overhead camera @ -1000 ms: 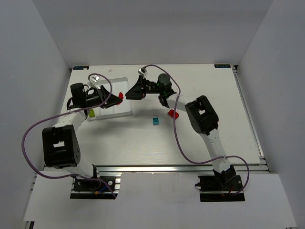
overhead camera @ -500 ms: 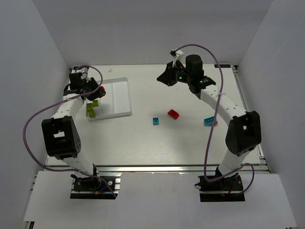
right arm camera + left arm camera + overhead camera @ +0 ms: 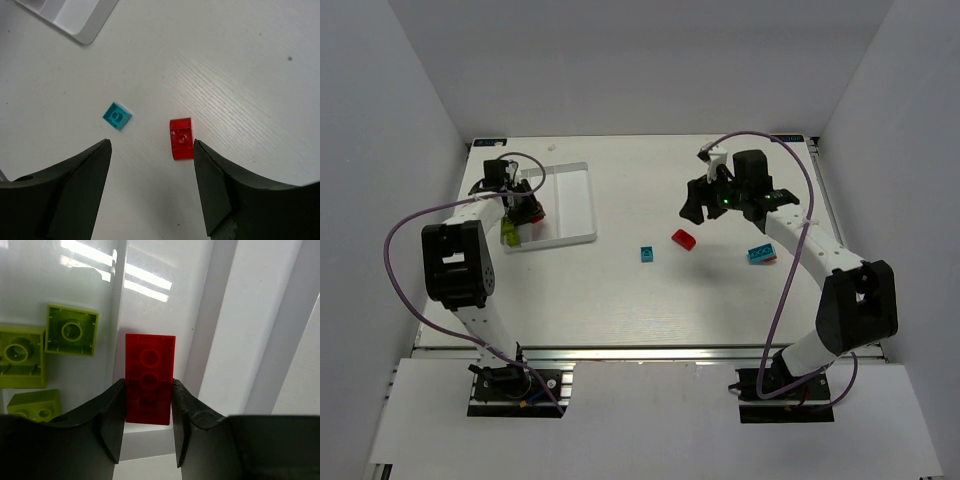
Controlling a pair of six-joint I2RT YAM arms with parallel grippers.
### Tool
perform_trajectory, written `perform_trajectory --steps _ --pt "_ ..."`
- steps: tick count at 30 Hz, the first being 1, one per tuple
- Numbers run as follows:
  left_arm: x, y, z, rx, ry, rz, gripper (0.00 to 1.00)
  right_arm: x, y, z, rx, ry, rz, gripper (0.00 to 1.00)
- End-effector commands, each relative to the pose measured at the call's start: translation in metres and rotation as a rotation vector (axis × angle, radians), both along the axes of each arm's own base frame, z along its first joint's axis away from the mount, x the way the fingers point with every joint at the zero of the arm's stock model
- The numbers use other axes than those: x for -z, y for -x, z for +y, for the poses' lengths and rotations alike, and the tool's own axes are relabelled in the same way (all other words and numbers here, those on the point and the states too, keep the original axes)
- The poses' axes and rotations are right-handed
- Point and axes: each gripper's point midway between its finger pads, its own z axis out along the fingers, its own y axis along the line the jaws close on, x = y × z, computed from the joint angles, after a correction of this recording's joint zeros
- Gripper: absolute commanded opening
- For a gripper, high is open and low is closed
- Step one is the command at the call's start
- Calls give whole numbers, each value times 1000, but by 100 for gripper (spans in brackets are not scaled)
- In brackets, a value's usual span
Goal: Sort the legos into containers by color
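My left gripper [image 3: 527,207] is shut on a red brick [image 3: 149,371] and holds it over the white tray [image 3: 570,200]. In the left wrist view the brick hangs just right of a thin wall [image 3: 120,305]. Three yellow-green bricks [image 3: 71,330] lie in the compartment left of that wall. My right gripper [image 3: 697,207] is open and empty above the table. In the right wrist view a second red brick [image 3: 181,138] lies close to its right finger, and a small teal brick [image 3: 117,115] lies further left. A larger cyan brick [image 3: 760,253] with a pinkish edge lies at the right.
The tray's corner [image 3: 75,20] shows at the top left of the right wrist view. The second red brick [image 3: 684,239] and the teal brick [image 3: 647,254] lie on bare white table between the arms. White walls enclose the table.
My right arm swung away from the tray to the right and now hovers over the red brick on the table. My left gripper moved left over the tray with its red brick.
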Motion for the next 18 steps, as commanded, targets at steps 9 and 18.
perform_trajectory --steps 9,18 --pt "-37 -19 -9 41 -33 -89 67 20 1 -22 -30 58 -25 83" --pt "-127 19 -40 114 97 -357 1 92 3 -33 -139 302 69 73"
